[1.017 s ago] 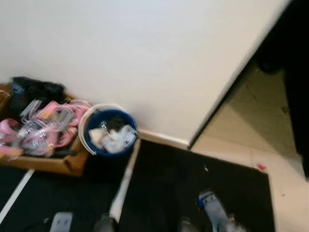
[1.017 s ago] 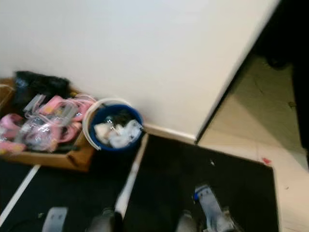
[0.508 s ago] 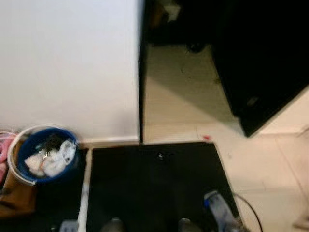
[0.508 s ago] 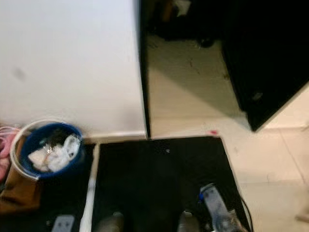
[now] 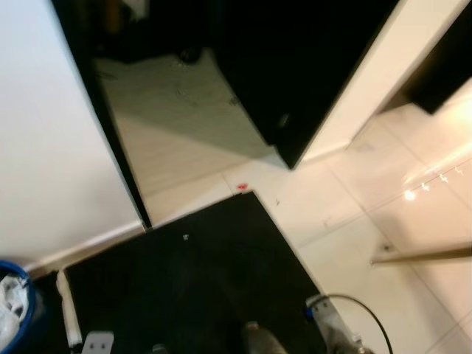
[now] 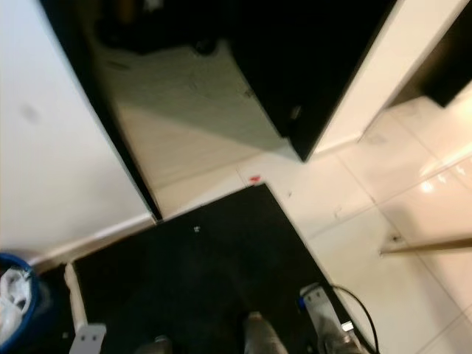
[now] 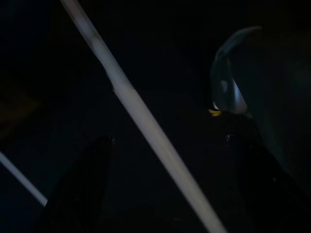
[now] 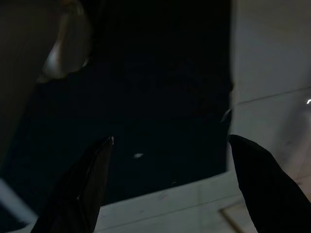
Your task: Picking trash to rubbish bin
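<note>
At the far left edge of the head views sits the blue rubbish bin (image 6: 13, 306), cut off by the frame, with crumpled white trash (image 6: 12, 295) inside it. It stands against the white wall (image 5: 44, 162), on the dark floor just beside a black mat (image 5: 192, 280). A pale strip (image 5: 68, 310) runs along the mat's left border, between mat and bin.

Beyond the wall's dark edge — a doorway onto a shaded tiled floor (image 5: 177, 125), with a black door (image 5: 295, 66) standing open to the right of it. A small red speck (image 5: 242, 186) lies on the tile just off the mat's far corner. Glossy cream tiles (image 5: 383, 214) spread to the right, catching bright reflections.

Low in the frame, the robot's feet (image 6: 258, 335) rest on the mat; a black cable (image 6: 358, 313) loops beside the right arm's grey wrist.

Left hand (image 7: 170, 143): hangs over the dark mat, fingers spread wide, nothing between them; the pale strip crosses diagonally beneath it. View very dark — a curved glint (image 7: 228, 73) beside it is probably the robot's leg, hard to tell.

Right hand (image 8: 170, 141): fingers likewise wide apart and empty, over the mat's edge where it meets the pale tile (image 8: 267, 58).
</note>
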Tool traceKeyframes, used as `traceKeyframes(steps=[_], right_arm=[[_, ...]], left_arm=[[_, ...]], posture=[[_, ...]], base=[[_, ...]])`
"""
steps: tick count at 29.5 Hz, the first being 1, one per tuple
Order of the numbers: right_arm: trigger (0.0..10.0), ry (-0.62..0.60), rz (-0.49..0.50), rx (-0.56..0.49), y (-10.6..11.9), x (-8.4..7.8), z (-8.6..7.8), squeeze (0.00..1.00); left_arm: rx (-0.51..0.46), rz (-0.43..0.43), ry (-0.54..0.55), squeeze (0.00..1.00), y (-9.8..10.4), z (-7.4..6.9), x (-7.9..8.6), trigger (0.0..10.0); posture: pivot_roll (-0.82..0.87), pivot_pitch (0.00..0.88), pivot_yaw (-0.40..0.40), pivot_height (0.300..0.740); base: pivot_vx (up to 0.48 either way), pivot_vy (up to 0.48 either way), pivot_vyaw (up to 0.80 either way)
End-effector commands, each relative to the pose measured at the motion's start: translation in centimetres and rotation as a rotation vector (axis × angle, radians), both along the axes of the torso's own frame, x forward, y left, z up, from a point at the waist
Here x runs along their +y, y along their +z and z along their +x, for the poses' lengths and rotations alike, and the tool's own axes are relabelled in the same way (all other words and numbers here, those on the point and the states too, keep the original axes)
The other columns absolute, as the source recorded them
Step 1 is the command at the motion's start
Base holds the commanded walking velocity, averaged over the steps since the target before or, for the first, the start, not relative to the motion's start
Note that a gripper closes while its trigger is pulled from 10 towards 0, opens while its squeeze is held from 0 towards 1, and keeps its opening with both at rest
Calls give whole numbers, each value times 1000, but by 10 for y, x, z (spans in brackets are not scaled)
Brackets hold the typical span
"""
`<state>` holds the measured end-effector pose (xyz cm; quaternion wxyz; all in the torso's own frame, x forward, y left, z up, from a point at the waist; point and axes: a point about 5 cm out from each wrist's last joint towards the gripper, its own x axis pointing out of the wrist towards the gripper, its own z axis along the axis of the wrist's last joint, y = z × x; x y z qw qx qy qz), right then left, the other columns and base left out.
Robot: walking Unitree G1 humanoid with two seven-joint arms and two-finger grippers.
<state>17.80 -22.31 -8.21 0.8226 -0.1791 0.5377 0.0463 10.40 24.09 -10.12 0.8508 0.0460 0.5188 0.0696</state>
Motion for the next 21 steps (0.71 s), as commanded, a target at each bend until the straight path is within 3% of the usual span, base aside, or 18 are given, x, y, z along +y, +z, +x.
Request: traceKeyframes(steps=[1,21], right_arm=[[10000,-13,-6,40,-4,-5,-11,0],[10000,-20,-9,54,-6,-6,-18,0]], left_arm=[[39,-4,-8,0,-3,-11,-1,10000],[42,-12,-1,0,-5,-17,-3,10000]], posture=[[61,184,0,740],[50,193,9,740]], base=[[0,0,-775],[0,0,-775]])
